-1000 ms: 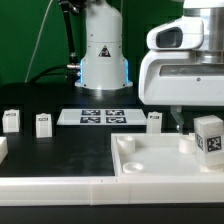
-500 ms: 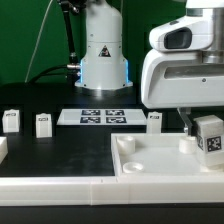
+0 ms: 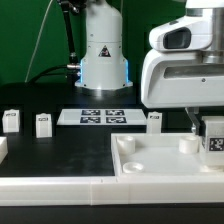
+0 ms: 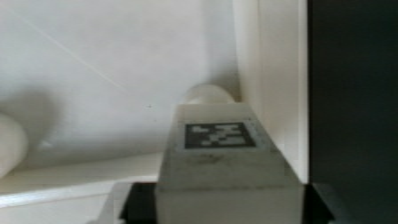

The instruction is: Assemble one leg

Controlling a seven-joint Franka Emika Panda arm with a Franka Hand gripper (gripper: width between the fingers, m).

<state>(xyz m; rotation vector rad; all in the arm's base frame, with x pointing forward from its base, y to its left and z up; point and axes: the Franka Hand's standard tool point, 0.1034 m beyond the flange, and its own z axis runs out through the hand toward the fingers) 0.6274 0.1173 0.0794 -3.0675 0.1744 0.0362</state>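
Leg [image 3: 213, 141] sits at three o'clock in the exterior view, clamped between the fingers [image 3: 192, 126]. They are closed on its two sides under the white bulk of the arm [image 3: 185, 60]. The leg is upright, with its black-and-white tag [image 3: 214, 143] facing the camera. It is over the corner of the white tray [image 3: 160, 166] that lies toward three o'clock, just beside a round stub [image 3: 185, 144] that rises from the tray floor.

In the wrist view the leg runs straight out from between the two dark fingers. Its tagged face is in plain sight and its far end is tucked into the tray's inner corner, close against the raised wall. Whether that end touches the tray floor or hangs just above it cannot be told.

A second stub [image 3: 125, 143] stands in the tray's opposite far corner, toward nine o'clock from the leg. The tray rests on the black worktop [image 3: 70, 150] and fills the stretch from five to three o'clock.

Beyond the tray, near the centre, one small white post [image 3: 154, 121] stands upright. Two more posts [image 3: 43, 124] [image 3: 11, 121] stand well apart from it toward nine o'clock. The marker board [image 3: 98, 116] lies flat between them, with the arm's base [image 3: 103, 55] rising behind it at twelve o'clock. A long white rail [image 3: 60, 190] runs along the edge at seven o'clock.
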